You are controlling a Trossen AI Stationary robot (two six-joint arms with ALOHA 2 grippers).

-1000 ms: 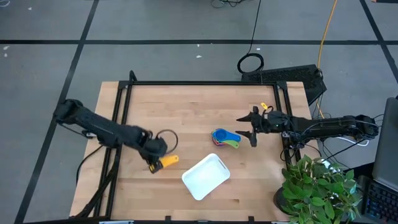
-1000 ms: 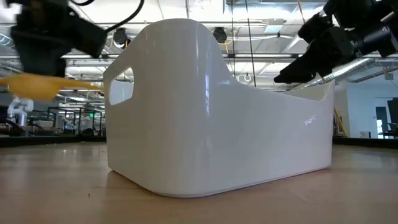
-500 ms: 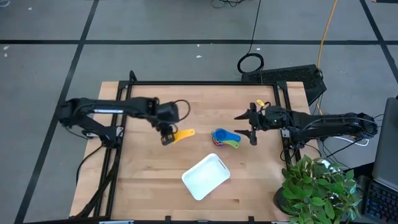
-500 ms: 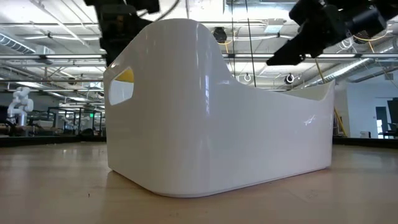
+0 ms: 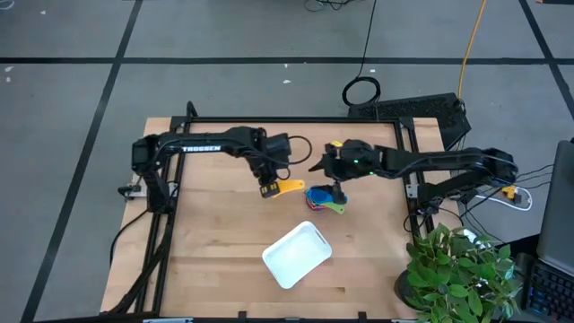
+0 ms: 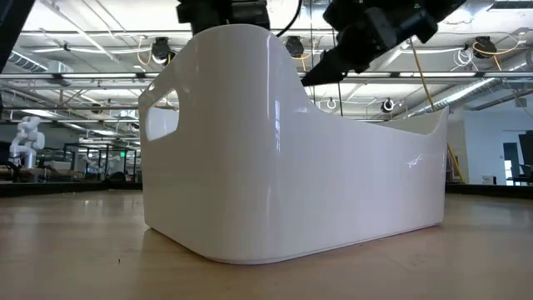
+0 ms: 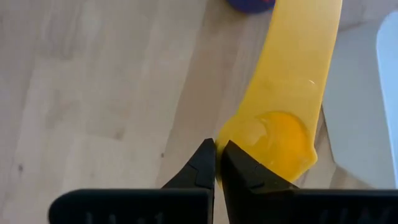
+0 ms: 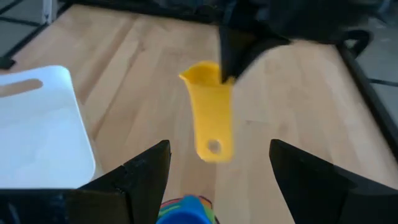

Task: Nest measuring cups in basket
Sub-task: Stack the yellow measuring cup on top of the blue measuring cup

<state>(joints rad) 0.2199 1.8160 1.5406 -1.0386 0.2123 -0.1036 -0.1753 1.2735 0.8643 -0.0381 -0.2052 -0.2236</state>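
Note:
My left gripper (image 5: pixel 267 187) is shut on the yellow measuring cup (image 5: pixel 289 187) at mid-table, just left of the stacked cups (image 5: pixel 325 199). That stack has blue on top with green, orange and red edges showing, and it rests on the wood. My right gripper (image 5: pixel 325 178) hovers open over the stack's far side; in the right wrist view (image 8: pixel 217 168) its fingers frame the yellow cup (image 8: pixel 208 118). The white basket (image 5: pixel 297 254) stands near the table's near edge and fills the low view (image 6: pixel 291 167). My left gripper pinches the yellow cup by the rim of its bowl (image 7: pixel 233 134), on the side away from the handle. The fingers come from above, pointing down. The cup looks lifted off the wood, with its flat handle (image 8: pixel 213 146) sticking out level toward the stack and my right gripper.
A black frame rail (image 5: pixel 296 119) runs along the table's far edge and down both sides. A potted plant (image 5: pixel 462 269) stands off the near right corner. Bare wood (image 5: pixel 206 260) lies left of the basket.
My left gripper has carried the yellow cup from the near left of the table toward the far edge and the right, up to the stack, staying shut on it. My right gripper has moved from the right edge leftward over the stack, still open.

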